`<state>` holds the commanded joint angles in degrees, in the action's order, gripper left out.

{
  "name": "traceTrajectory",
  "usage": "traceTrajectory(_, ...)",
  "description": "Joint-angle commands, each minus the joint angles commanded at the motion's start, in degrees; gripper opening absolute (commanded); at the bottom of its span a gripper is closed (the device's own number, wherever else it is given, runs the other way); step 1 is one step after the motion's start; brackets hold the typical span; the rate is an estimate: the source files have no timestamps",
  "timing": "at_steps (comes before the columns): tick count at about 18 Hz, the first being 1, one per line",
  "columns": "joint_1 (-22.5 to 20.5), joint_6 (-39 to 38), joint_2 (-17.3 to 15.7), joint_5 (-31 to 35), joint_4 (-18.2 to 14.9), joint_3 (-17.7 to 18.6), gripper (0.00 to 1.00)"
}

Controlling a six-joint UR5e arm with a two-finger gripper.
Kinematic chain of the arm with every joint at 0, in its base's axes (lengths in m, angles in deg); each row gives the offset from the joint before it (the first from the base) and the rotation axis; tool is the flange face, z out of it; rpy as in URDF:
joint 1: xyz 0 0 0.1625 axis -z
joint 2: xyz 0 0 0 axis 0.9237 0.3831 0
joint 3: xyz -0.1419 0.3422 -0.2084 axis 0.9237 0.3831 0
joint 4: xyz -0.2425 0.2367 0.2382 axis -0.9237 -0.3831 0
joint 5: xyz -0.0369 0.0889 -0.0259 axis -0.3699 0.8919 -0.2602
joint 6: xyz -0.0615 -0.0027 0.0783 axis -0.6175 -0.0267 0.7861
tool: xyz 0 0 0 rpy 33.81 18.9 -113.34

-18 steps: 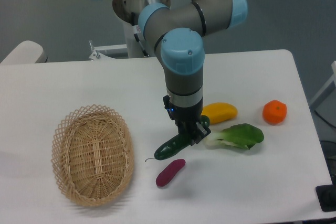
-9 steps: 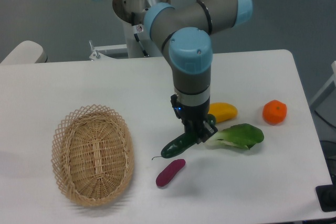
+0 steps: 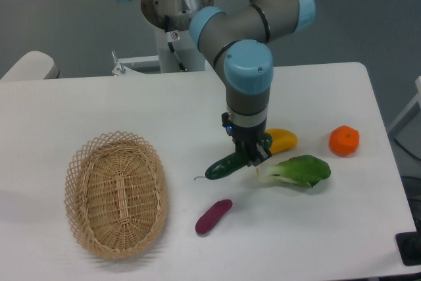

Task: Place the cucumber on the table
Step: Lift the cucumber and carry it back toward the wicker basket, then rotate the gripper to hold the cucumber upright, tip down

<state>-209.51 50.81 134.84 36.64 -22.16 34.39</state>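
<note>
In the fixed camera view, the black two-finger claw [image 3: 250,156] partly hides the upper end of the slim dark green glossy cucumber [image 3: 225,166], which it grips clenched; whether the cucumber touches the large white table [image 3: 99,106] is unclear. A leafy green-and-white bok choy [image 3: 297,171] lies at the cucumber's three o'clock, a purple oblong vegetable [image 3: 213,216] at six.

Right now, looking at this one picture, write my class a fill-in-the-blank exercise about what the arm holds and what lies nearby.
1. The tool is shut on the ____.
2. The wicker basket holds ____.
3. The purple vegetable lies on the ____.
4. Right of the bok choy sits a round fruit coloured ____.

Missing words: cucumber; nothing; table; orange.
</note>
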Motion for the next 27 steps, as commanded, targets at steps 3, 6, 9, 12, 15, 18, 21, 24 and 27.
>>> traceTrajectory(3,0.17,-4.11,-1.15,0.00,0.00,3.09,0.25)
traceTrajectory(6,0.87,-12.45,-0.71,-0.17,0.09,5.20,0.25)
traceTrajectory(9,3.33,-22.21,0.60,-0.35,0.61,5.20,0.26)
traceTrajectory(12,5.53,-29.60,2.80,-0.09,4.65,5.20,0.27)
traceTrajectory(15,5.63,-31.12,3.68,-0.09,5.36,5.38,0.28)
traceTrajectory(18,5.28,-30.68,4.30,0.00,5.45,5.20,0.30)
traceTrajectory(21,4.31,-30.59,4.56,-0.09,5.36,4.94,0.30)
traceTrajectory(24,4.13,-30.59,4.74,-0.09,5.36,5.55,0.31)
traceTrajectory(27,4.22,-30.59,5.44,-0.09,5.45,5.55,0.35)
